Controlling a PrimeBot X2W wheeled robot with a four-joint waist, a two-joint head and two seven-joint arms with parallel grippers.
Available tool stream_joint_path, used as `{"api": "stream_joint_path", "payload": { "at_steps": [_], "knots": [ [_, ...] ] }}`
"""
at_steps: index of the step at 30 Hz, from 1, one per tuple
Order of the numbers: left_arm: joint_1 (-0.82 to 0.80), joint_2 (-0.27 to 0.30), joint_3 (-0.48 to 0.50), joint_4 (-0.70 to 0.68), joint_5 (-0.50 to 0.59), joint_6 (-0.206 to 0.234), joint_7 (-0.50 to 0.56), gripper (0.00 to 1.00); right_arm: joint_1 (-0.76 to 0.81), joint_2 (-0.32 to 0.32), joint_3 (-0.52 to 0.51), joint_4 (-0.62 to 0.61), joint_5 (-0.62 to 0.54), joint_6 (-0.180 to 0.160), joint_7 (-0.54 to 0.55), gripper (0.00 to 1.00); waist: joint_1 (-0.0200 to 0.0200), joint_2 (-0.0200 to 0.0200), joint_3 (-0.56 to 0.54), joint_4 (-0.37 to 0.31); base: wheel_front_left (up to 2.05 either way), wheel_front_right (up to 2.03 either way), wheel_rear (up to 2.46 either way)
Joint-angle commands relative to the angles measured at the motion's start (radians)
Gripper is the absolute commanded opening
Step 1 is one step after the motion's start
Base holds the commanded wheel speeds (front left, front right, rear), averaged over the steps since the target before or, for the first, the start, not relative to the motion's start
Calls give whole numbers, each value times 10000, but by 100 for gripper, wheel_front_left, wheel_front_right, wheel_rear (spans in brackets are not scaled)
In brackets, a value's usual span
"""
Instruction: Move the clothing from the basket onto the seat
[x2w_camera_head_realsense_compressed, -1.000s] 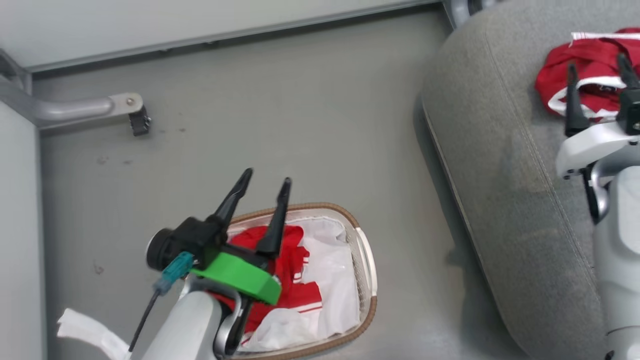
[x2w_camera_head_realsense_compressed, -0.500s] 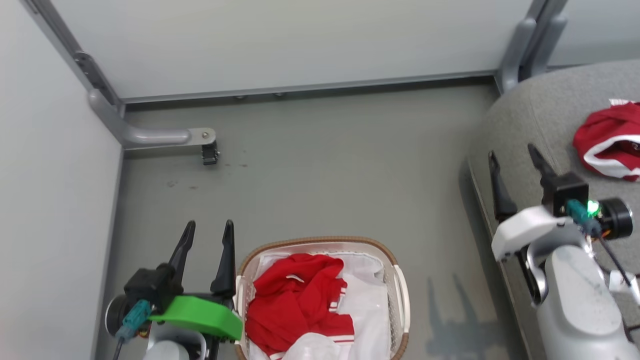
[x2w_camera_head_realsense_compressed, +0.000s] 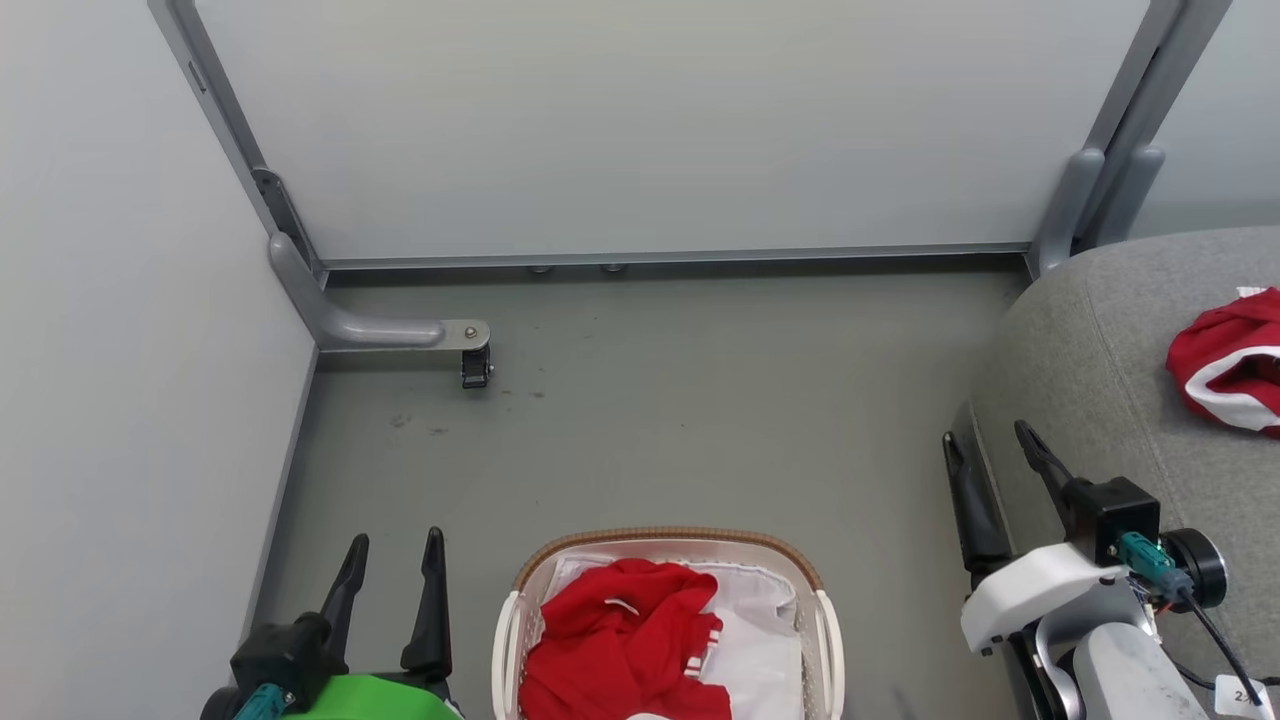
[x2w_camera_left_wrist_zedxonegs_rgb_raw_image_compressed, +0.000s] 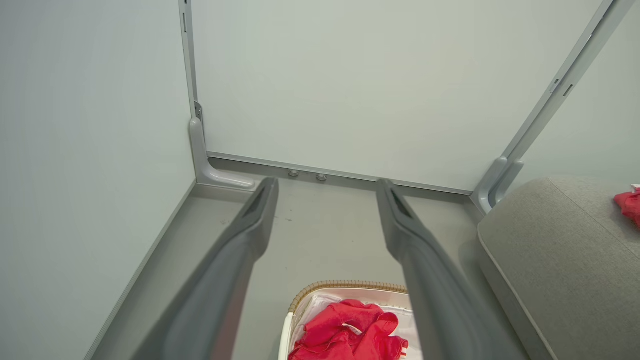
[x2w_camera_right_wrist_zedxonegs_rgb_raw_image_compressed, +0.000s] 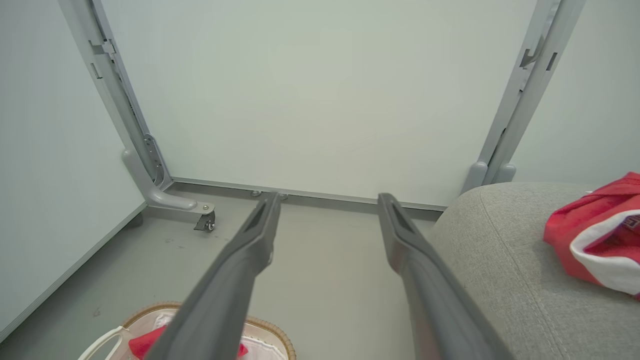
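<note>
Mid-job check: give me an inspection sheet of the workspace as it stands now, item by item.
Surface: grey floor, a few small dark marks.
Job's things: red clothing heaped in the basket on its white liner; one red garment lies on the seat.
Clutter: nothing seen.
Grippers: left gripper open and empty beside the basket; right gripper open and empty at the seat's edge.
Cables: black cable runs from a teal plug at the right wrist.
Surroundings: pale wall panels; grey frame leg with a caster.
</note>
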Motion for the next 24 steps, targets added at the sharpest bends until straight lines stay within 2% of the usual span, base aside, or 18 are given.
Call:
{"api": "stream_joint_path", "payload": {
  "at_steps": [1,24],
  "knots": [
    [166,-3,23,-43,-92,43,-5,100,218,-44,48,-118,72,-14,-25,100,1,0,-80,-15,0,0,0],
    [231,-3,5,-69,-72,46,-5,100,593,-41,102,-335,351,-14,-25,100,1,0,-146,-255,0,0,0]
  ]
}}
